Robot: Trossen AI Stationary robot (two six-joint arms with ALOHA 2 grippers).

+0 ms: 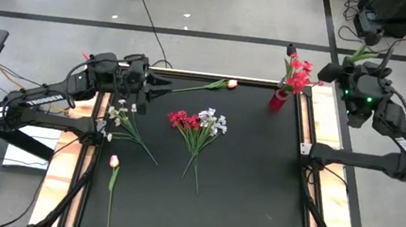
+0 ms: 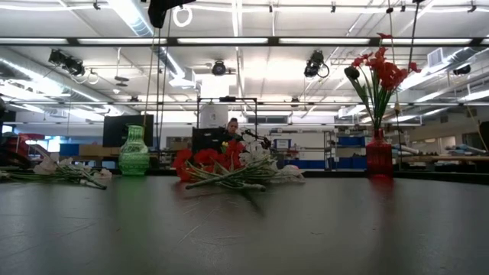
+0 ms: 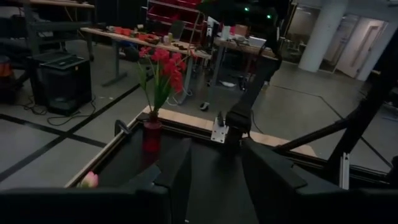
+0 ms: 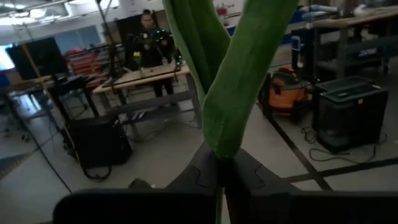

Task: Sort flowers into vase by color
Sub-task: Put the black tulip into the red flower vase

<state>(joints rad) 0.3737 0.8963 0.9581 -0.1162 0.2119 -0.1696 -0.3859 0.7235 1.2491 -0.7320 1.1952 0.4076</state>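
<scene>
My right gripper [image 1: 355,65] is raised off the table's far right corner, beside the red vase [image 1: 277,100] of red blooms [image 1: 298,75], and is shut on a flower's green leaves [image 1: 362,52]. My left gripper [image 1: 169,86] is open near the far left, its fingers pointing at a pink-bud flower [image 1: 230,83] that lies along the far edge. White blooms [image 1: 118,111], a mixed red and white bunch [image 1: 198,121] and another pink bud [image 1: 114,161] lie flat on the mat. A green vase [image 2: 134,151] shows only in the low view. My right gripper [image 4: 222,171] pinches a flower between its two fingers at the foot of its green leaves [image 4: 219,146]. The leaves [image 4: 249,56] stick out beyond the fingertips. The flower is lifted clear of the table. Its bloom and the rest of the stem are hidden by the gripper.
The black mat [image 1: 249,181] has free room across its near right half. Wooden strips [image 1: 327,117] run along the table's sides. The right arm's base [image 3: 239,118] stands at the right edge. A person [image 4: 148,37] is in the room beyond.
</scene>
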